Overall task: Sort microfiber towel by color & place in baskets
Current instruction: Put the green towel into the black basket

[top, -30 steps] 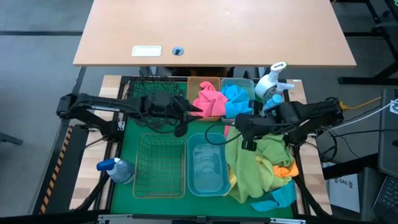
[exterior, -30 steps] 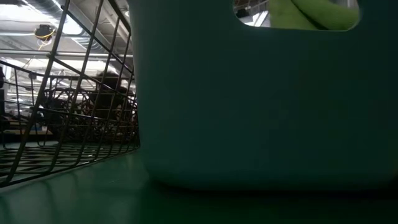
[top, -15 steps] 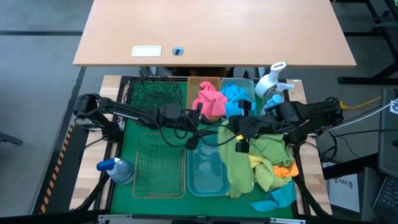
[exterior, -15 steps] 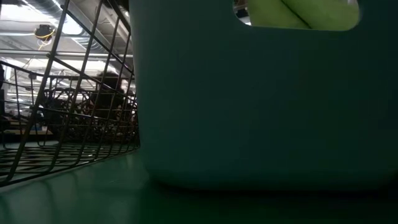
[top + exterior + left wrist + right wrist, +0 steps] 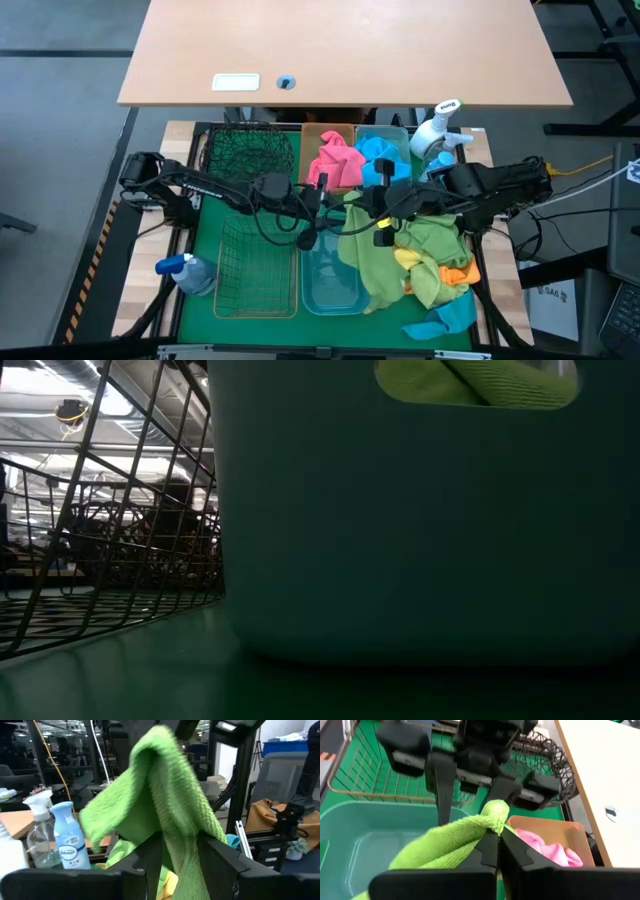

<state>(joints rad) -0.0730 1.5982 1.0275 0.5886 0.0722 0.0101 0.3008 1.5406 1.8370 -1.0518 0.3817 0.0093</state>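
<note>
Green towel (image 5: 455,840) pinched by right gripper (image 5: 496,834) (left gripper (image 5: 177,851) open)

Green towel (image 5: 372,262) draped from mid-table, hanging over pale blue bin (image 5: 331,290) at front edge. Pink towel (image 5: 338,160) in amber bin (image 5: 316,135), blue towel (image 5: 381,158) in blue bin (image 5: 395,133), both at rear edge. Mesh basket (image 5: 245,152) rear left; wire basket (image 5: 250,270) front left.

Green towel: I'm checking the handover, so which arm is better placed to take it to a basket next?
Probably the left. The left gripper stands open around the green towel pinched up by the right gripper, and reaches in from the dark green wire-mesh basket side.
</note>
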